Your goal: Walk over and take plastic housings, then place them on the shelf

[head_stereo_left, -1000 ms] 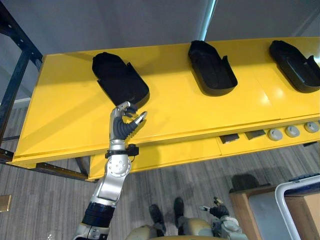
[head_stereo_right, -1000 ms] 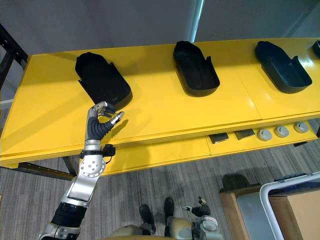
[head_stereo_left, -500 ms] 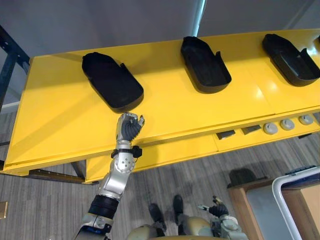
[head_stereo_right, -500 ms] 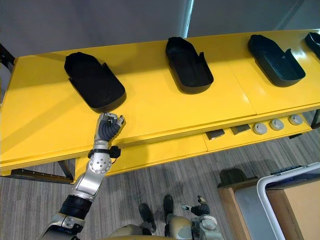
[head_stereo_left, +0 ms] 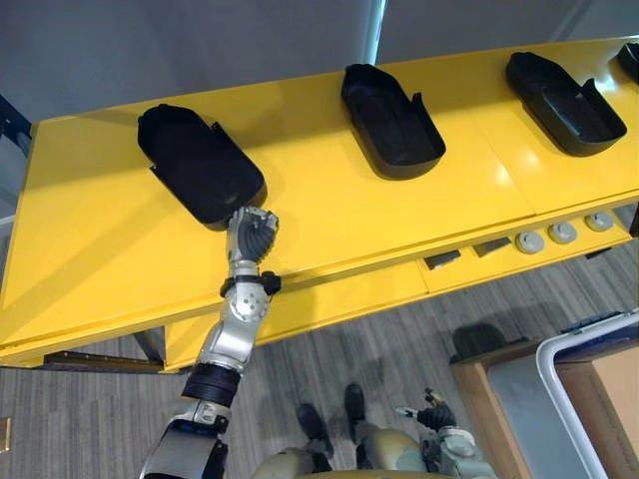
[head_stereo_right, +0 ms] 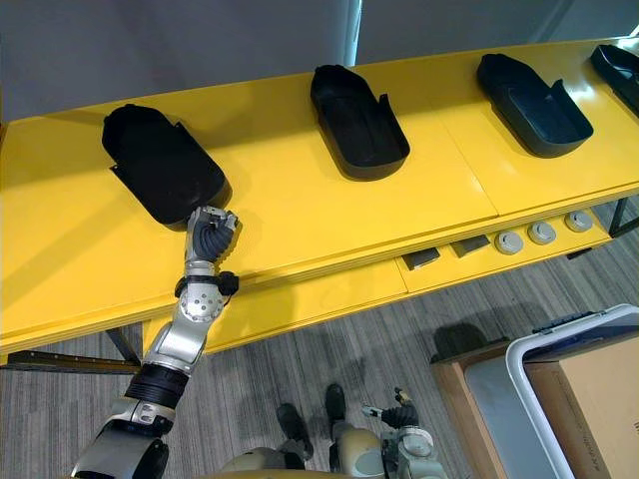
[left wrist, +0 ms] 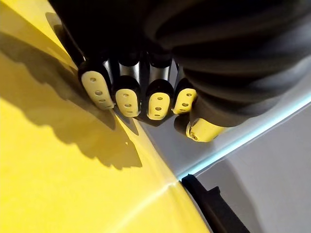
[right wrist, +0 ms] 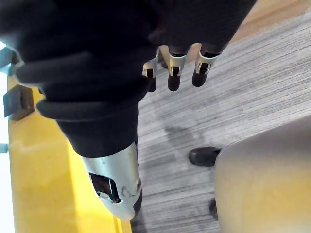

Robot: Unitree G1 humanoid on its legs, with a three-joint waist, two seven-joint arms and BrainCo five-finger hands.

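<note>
Leftmost plastic housing [head_stereo_left: 200,165] lies on yellow surface [head_stereo_left: 329,215], toward its left end. Middle housing [head_stereo_left: 391,120] and right housing [head_stereo_left: 564,88] well apart along same surface. Left robot hand [head_stereo_left: 252,232] just beside leftmost housing's near end, fingers curled into fist, gripping nothing. Right robot hand [right wrist: 176,68] low over floor [head_stereo_left: 379,339], fingers relaxed, empty.

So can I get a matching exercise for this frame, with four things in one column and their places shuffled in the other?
Things:
1. left robot hand
2. right robot hand
3. middle housing
4. round grey discs

Places:
A. on the lower ledge under the yellow table's right part
B. at the near end of the leftmost housing
C. hanging low over the grey floor, away from the table
D. lying alone on the tabletop, hollow side up

Pairs: 1-B, 2-C, 3-D, 4-A
</note>
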